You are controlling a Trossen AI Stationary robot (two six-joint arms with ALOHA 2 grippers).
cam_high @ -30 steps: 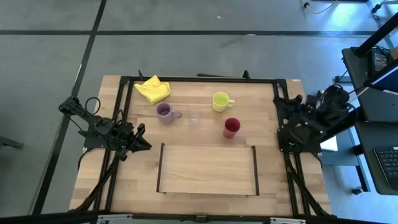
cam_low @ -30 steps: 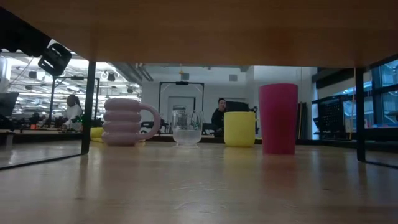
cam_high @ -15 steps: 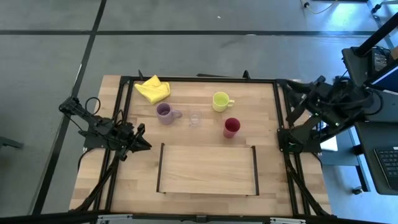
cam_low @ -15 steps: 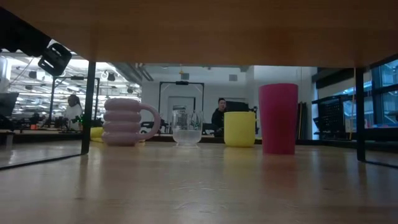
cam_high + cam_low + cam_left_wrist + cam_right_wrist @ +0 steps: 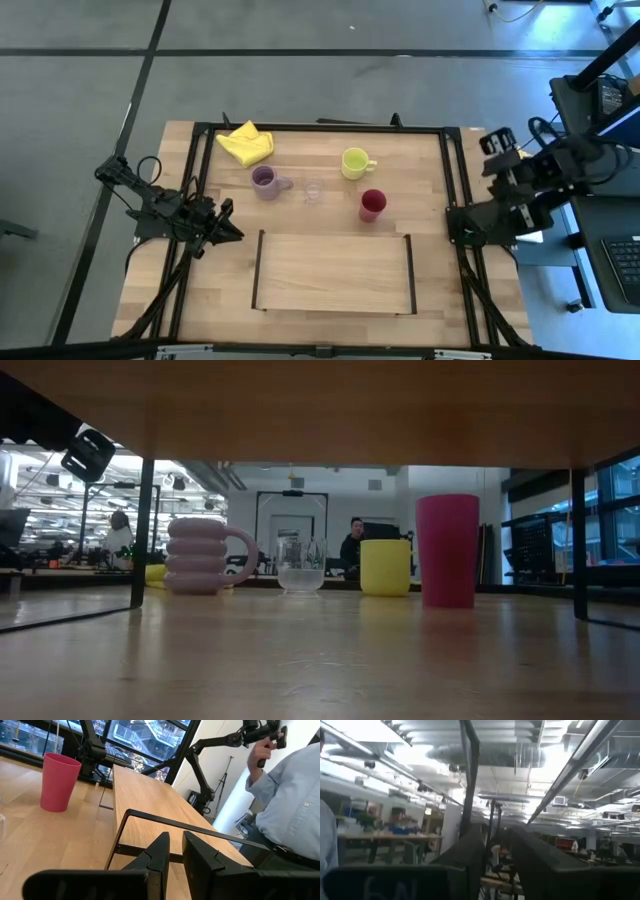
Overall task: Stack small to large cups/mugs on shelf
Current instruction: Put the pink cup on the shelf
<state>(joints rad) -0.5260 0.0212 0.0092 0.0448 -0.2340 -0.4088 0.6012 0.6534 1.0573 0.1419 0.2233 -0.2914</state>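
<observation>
Four cups stand on their bases on the far half of the table: a purple mug (image 5: 265, 181) (image 5: 200, 555), a tiny clear glass (image 5: 314, 190) (image 5: 300, 566), a yellow-green mug (image 5: 354, 162) (image 5: 385, 567) and a red cup (image 5: 372, 205) (image 5: 447, 550) (image 5: 59, 781). The shelf (image 5: 333, 272), light wood inside a thin dark frame (image 5: 165, 820), lies nearer and holds nothing. My left gripper (image 5: 230, 229) (image 5: 174, 851) is slightly open and low at the table's left edge. My right gripper (image 5: 494, 145) (image 5: 496, 845) is partly open, raised beyond the right edge and pointing upward at the ceiling.
A yellow cloth (image 5: 246, 143) lies at the far left corner. A larger black metal frame (image 5: 448, 180) runs round the tabletop. A person in a light shirt (image 5: 290, 805) stands beyond the table's near side in the left wrist view.
My right arm has unfolded from its low rest at the table's right edge. Its gripper has gone up and out to the right and has tipped upward. The cups and my left arm have kept still.
</observation>
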